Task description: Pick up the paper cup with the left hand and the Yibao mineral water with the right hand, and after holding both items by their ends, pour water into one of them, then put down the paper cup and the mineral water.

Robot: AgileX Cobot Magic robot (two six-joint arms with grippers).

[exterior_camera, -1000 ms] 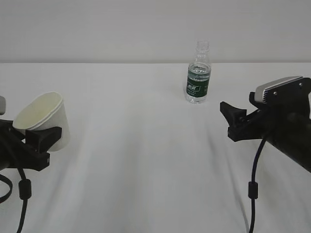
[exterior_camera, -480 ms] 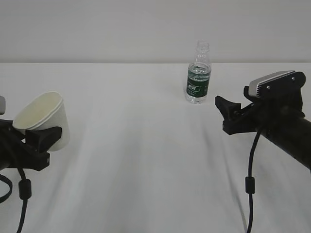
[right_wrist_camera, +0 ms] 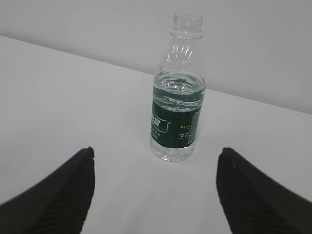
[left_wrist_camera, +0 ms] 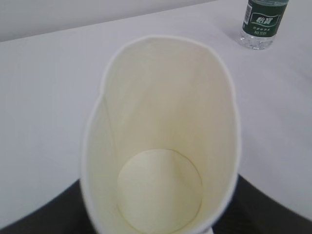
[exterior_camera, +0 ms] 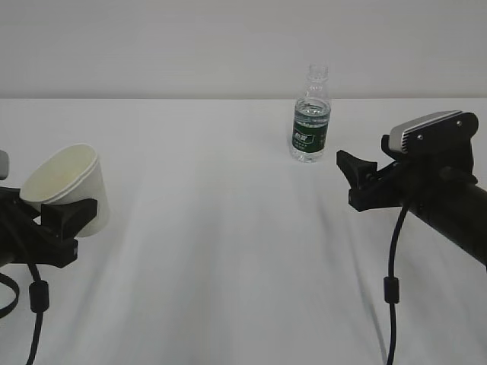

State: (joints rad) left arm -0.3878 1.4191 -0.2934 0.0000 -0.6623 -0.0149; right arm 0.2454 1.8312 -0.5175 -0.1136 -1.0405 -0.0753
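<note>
From the exterior view, my left hand (exterior_camera: 57,228) has its fingers closed round the lower part of the paper cup (exterior_camera: 68,186), which is tipped so its mouth leans outward and up. My right hand (exterior_camera: 361,179) hangs with its fingers spread wide and nothing between them. The Yibao mineral water (exterior_camera: 310,122) stands upright on the table (exterior_camera: 228,251), ahead of those fingertips and a little to their left, not touching.

In my left wrist view I look straight down into the cup (left_wrist_camera: 161,141). Its rim is squeezed into an oval by my grip, and its cream bottom is dry. The bottle (left_wrist_camera: 262,24) sits far out beyond it.

In my right wrist view the two finger pads (right_wrist_camera: 53,195) stand well apart at the lower corners. The bottle (right_wrist_camera: 178,97) is centred in the gap but beyond the tips. It has no cap, and the water (right_wrist_camera: 178,90) stands clearly above the top of the label.

As I judge it, the cup pickup is done. Grasping the bottle, pouring, and setting both down remain.
</note>
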